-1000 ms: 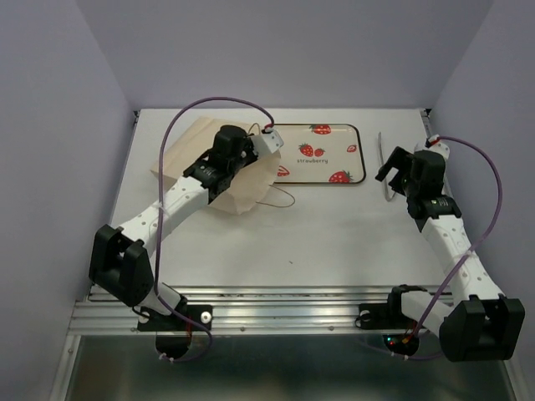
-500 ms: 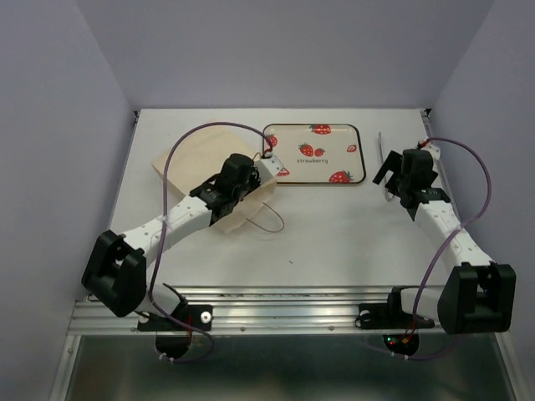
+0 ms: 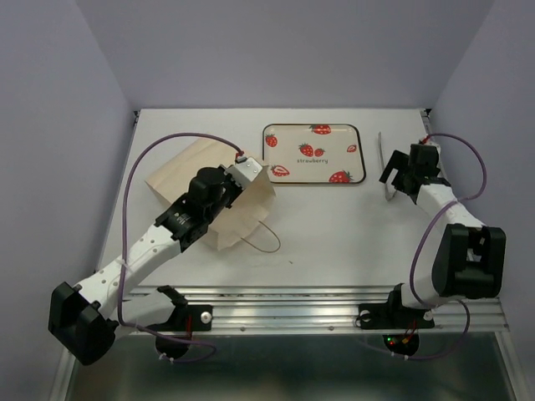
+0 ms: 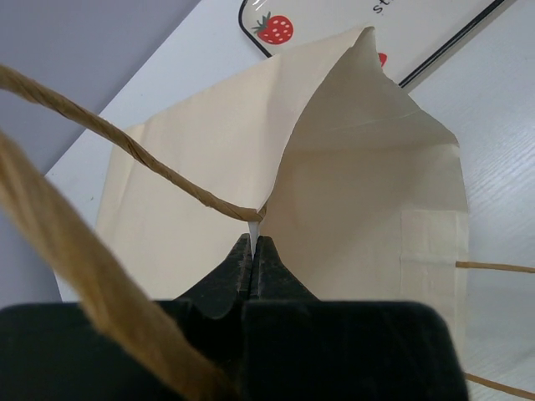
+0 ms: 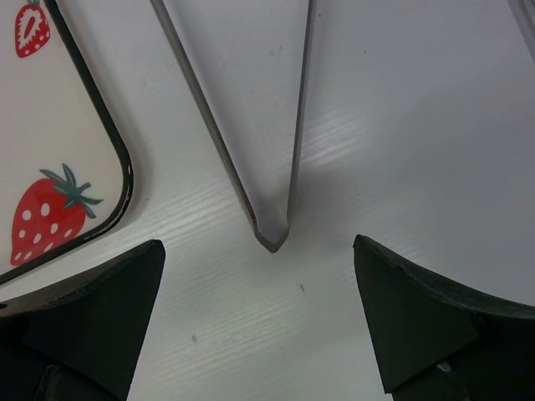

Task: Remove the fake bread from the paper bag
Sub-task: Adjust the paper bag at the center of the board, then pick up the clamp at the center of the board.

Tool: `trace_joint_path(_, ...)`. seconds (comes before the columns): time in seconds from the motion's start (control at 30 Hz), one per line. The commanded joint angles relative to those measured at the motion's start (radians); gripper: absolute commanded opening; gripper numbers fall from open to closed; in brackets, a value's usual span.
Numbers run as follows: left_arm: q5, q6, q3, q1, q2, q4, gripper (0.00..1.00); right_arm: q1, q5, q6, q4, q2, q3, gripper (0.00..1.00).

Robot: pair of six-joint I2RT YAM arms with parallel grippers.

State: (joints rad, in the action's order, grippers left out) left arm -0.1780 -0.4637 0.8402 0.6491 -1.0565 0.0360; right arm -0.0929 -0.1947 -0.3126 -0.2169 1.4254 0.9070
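Trouble is most likely at the pinch. The left gripper (image 4: 253, 251) is clenched on a thin paper edge at the bag's (image 3: 180, 171) mouth, right where one string handle (image 4: 159, 171) joins. If the arm lifts hard, I judge that the single layer could tear or slip free. The whole light bag could also drag along the table (image 3: 351, 225) rather than gape wider. That handle runs close past the wrist, so it might snag as the arm moves. The bag's far corner sits just beside the tray (image 3: 313, 127), and a sideways pull could nudge it. No bread shows in any view; I take it to be inside the bag, so a steep tilt might spill it out. The right gripper (image 5: 259, 284) hangs released over the tip of the tongs (image 5: 276, 238), right of the tray and well apart from the bag, so it cannot steady anything. The bag lies on its side with its mouth held open, left of the tray. Its long axis runs diagonally from far-left to near-right, and the mouth appears to face near-right, where the second handle (image 3: 266, 238) trails out.
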Motion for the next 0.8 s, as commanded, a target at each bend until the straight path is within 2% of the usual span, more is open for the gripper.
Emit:
trace_joint_path(0.0, 0.023, 0.025, -0.033, 0.007, 0.039, -0.028, 0.0, -0.018, 0.13, 0.13, 0.053, 0.073, 0.085, 1.0)
trace_joint_path(0.1, 0.028, 0.031, -0.036, 0.007, 0.043, -0.028, 0.0, -0.039, 0.098, 0.115, 0.04, 0.112, 0.112, 1.0)
trace_joint_path(0.23, 0.034, 0.031, -0.043, 0.007, 0.059, -0.028, 0.0, -0.065, 0.184, 0.133, 0.04, 0.164, 0.125, 1.0)
trace_joint_path(0.4, 0.028, 0.026, -0.049, 0.007, 0.064, -0.028, 0.0, -0.065, 0.1, 0.11, 0.011, 0.205, 0.159, 1.0)
trace_joint_path(0.63, 0.032, 0.03, -0.053, 0.009, 0.07, -0.054, 0.0, -0.074, 0.149, 0.098, -0.012, 0.273, 0.193, 1.0)
trace_joint_path(0.77, 0.023, 0.03, -0.059, 0.007, 0.076, -0.056, 0.0, -0.074, 0.106, 0.084, -0.01, 0.313, 0.225, 1.0)
